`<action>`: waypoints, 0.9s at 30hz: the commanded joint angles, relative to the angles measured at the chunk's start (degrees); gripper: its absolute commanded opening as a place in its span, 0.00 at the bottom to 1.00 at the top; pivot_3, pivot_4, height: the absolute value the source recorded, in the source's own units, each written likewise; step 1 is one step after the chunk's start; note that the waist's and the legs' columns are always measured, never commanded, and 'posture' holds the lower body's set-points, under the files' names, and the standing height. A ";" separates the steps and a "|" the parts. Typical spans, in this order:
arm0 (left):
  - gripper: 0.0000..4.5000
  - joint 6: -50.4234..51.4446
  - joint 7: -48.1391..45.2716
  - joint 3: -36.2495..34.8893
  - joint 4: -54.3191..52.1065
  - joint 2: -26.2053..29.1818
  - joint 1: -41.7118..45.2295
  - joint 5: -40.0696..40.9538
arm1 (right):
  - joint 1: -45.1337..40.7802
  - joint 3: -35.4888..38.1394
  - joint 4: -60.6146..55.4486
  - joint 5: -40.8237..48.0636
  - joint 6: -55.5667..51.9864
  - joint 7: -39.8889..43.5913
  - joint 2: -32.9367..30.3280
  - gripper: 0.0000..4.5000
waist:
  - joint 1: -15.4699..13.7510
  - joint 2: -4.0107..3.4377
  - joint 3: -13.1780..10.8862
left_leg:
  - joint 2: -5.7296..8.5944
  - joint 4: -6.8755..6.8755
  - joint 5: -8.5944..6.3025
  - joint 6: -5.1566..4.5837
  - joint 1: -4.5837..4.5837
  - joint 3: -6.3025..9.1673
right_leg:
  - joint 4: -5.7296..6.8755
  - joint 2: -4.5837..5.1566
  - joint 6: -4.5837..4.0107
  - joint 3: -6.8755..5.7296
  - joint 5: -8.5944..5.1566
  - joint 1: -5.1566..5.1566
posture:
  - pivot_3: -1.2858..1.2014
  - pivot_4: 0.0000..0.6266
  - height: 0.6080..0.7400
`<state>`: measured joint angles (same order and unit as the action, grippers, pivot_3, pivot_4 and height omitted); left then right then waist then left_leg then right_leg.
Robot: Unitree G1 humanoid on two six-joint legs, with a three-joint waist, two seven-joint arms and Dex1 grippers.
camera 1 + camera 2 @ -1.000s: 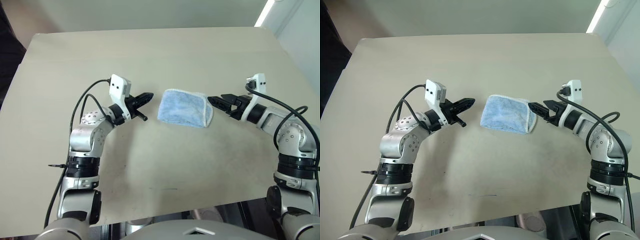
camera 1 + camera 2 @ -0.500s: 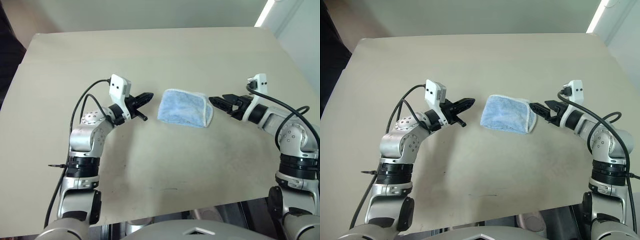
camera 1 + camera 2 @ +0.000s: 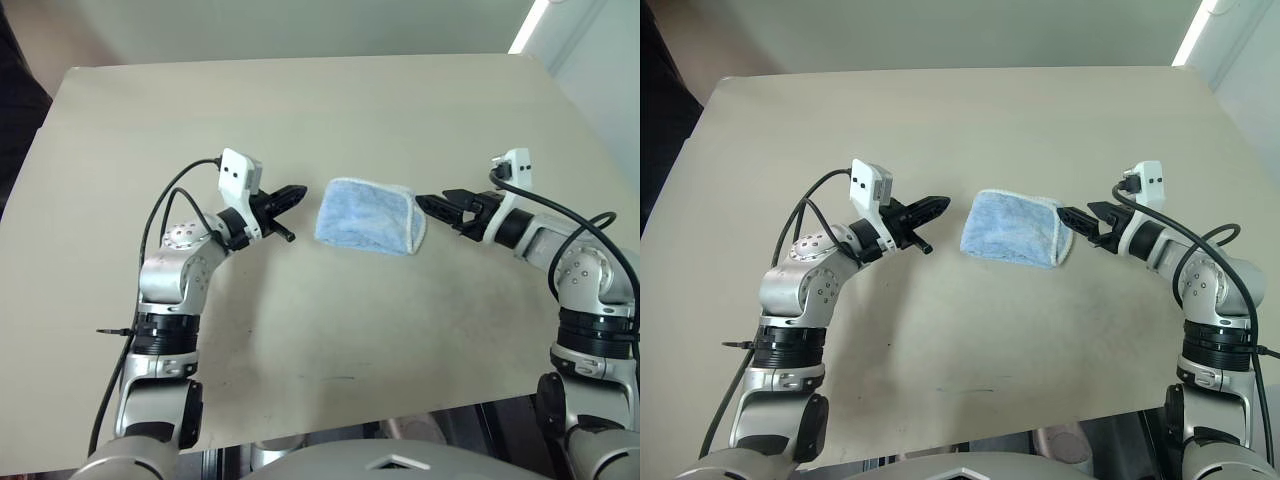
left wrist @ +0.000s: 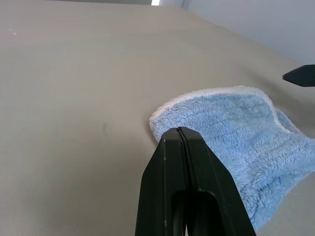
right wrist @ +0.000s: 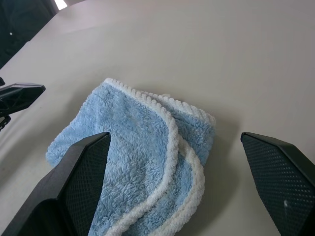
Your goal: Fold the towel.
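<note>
towel (image 3: 366,217): light blue, folded over, white stitched edging showing along the side toward the right hand; flat on the counter (image 3: 320,110), between the two hands, touching neither
left hand (image 3: 297,192): fingers pressed together, nothing gripped; tips aimed at the towel's near edge, just short of it
right hand (image 3: 434,204): fingers spread wide, nothing between them; one tip just over the towel's edged side
hidden: towel underside and inner layers covered by the top fold; loop not made out
cut off: in left wrist view, closed fingers (image 4: 189,187) cover the towel's near corner; black tip of the right hand at the frame edge (image 4: 301,74)
cut off, right wrist view: own two fingers (image 5: 74,187) frame the towel, lower edge of the cloth runs behind them; left hand's tip pokes in from the side (image 5: 19,96)
around: bare beige counter past both hands; black cables looped off both wrists
obstructions: open counter between the left hand and the towel
</note>
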<state>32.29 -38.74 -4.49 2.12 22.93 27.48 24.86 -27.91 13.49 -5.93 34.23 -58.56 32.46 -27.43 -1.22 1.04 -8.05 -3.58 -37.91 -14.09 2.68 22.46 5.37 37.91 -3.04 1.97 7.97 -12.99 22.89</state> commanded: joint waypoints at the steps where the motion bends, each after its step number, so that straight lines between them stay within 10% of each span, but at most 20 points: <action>1: 0.00 -1.01 -0.32 -0.42 -2.59 -0.11 0.37 0.80 | -0.11 0.72 -1.87 0.98 1.00 0.02 -0.81 0.99 | 0.00 0.00 0.00 | 0.00 0.00 0.00 0.00 0.00 0.00 | 0.00 0.00 0.00 0.00 0.00 0.00 | 0.52 0.24 1.00; 27: 0.00 -0.75 -2.50 0.12 -4.62 0.04 -0.46 1.80 | 4.06 6.75 -0.91 10.34 -17.75 -8.23 7.19 0.99 | 0.32 -0.01 0.01 | -0.08 -0.03 -0.01 0.00 -0.02 0.08 | 0.00 -0.41 -0.21 0.01 0.13 0.01 | 0.52 0.24 1.00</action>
<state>32.29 -40.94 -4.24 -0.23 23.12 26.96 25.81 -23.42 20.08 -5.30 42.73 -74.95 24.87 -20.80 -0.90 1.04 -8.04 -3.69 -37.93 -14.10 2.67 22.44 5.46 37.91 -3.50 1.73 7.97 -12.84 22.91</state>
